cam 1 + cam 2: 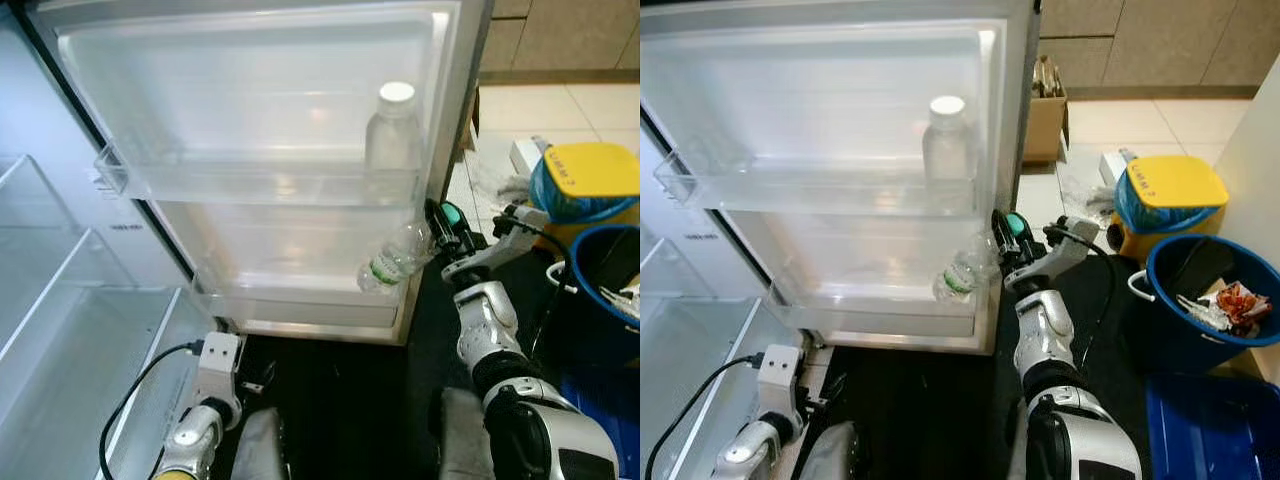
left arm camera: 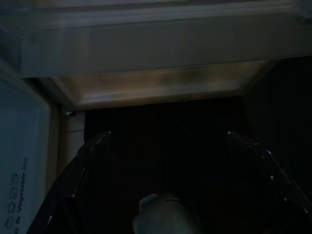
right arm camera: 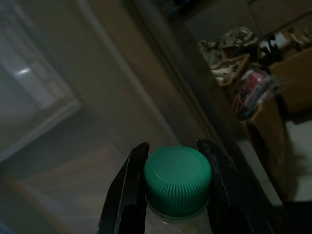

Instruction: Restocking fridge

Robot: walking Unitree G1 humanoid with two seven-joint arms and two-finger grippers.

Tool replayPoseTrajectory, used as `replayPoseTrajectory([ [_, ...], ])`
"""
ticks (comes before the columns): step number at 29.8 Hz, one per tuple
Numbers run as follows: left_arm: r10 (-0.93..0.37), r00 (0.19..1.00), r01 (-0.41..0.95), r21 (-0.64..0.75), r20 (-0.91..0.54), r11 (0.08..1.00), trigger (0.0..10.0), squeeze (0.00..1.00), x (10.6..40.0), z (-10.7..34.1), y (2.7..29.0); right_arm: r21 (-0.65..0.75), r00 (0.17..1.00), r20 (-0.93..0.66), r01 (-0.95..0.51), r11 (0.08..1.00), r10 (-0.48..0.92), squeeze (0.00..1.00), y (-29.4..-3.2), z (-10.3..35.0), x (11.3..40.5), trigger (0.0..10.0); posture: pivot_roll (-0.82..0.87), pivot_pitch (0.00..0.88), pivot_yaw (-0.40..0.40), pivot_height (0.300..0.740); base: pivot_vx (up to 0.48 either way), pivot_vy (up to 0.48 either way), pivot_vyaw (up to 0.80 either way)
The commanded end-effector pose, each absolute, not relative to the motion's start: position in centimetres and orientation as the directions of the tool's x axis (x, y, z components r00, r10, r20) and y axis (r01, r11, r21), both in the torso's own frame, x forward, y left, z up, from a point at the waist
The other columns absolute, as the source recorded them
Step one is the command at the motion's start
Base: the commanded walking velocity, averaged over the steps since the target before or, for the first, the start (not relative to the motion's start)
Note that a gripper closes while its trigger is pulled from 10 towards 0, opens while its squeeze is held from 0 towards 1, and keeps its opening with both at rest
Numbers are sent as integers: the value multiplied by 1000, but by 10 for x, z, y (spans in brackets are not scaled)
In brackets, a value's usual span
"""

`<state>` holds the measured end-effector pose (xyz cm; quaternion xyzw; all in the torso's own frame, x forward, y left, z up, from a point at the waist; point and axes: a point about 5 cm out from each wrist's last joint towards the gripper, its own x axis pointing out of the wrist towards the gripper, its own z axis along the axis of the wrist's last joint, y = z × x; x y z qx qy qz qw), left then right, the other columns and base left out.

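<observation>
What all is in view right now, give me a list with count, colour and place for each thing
Fridge door: one, white, open, with two clear shelves.
White-capped bottle: one, clear, upright in upper door shelf.
Green-capped bottle: one, clear with green label, tilted at lower door shelf's right end.
Fridge interior shelves: clear, at left.
Cardboard box: one, brown, behind the door.
Yellow-lidded bin: one, on floor at right.
Blue bucket: one, holding rubbish, right.
Blue lid: one, floor, lower right.
Right gripper: shut on the green cap.
Left gripper: low, below the door, fingers apart.
</observation>
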<state>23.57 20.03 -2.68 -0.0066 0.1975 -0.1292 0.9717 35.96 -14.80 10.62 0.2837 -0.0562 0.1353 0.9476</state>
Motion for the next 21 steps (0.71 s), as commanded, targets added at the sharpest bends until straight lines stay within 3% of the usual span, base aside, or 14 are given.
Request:
replayPoseTrajectory([
  [1, -232, 897, 236, -38, -377, 971, 10000, 0, 234, -24, 213, 525, 956, 193, -289, 801, 220, 0, -145, 110, 362, 10000, 26, 100, 90, 535, 0, 0, 0],
  [12, -295, 936, 297, -20, -191, 955, 10000, 0, 259, 6, 206, 381, 946, 186, -320, 868, 266, 0, -139, 126, 372, 10000, 46, 141, 92, 535, 0, 0, 0],
  [19, -320, 931, 322, -14, -176, 947, 10000, 0, 261, 9, 204, 328, 944, 194, -319, 889, 267, 0, -138, 136, 377, 10000, 49, 142, 94, 535, 0, 0, 0],
  [21, -331, 925, 333, -22, -185, 943, 10000, 0, 260, 8, 203, 241, 933, 164, -354, 904, 322, 0, -127, 133, 375, 10000, 49, 142, 94, 535, 0, 0, 0],
])
